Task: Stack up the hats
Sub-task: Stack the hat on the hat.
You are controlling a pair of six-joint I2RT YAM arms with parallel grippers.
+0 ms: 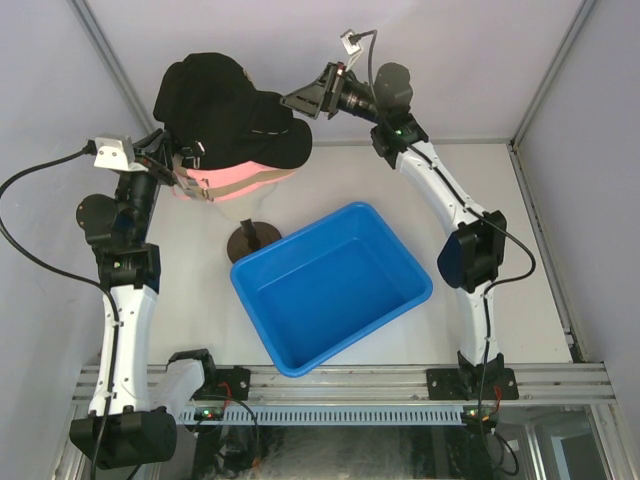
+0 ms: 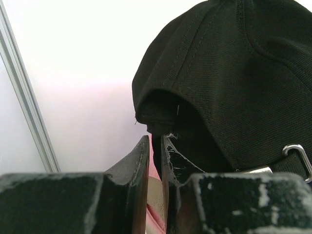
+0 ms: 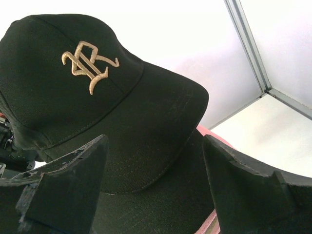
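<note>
Top external view: a stack of fabric baseball caps sits at the far left of the white worktop [image 1: 190, 290], raised on a stand with a round brown base [image 1: 252, 240].
Top of stack: black fabric baseball cap [image 1: 215, 105], brim pointing right, toward the right arm. A tan embroidered emblem [image 3: 90, 63] on its front panel shows in the right wrist view.
Under it: a second black brim [image 3: 161, 204] lies directly beneath the first in the right wrist view. Below that is a pink fabric cap [image 1: 235, 178], its edge peeking out under the black. A beige strip [image 1: 275, 178] shows under the pink; I cannot tell whether it is another cap or the head of the stand.
Left gripper [image 1: 183, 158]: at the back of the stack, level with the rear opening of the black fabric baseball cap and just beside its metal strap buckle [image 2: 253, 170]. The jaws are nearly together, with only a thin slit between them. Dark cloth, pink and beige show in the slit, but I cannot tell whether anything is pinched.
Right gripper [image 1: 305, 100]: released, jaws spread wide. Its two fingers [image 3: 73, 165] stand on either side of the front edge of the top brim, close to it.
Blue plastic bin [image 1: 330, 290]: rectangular, near the middle of the worktop, just right of the round brown base, set at an angle.
</note>
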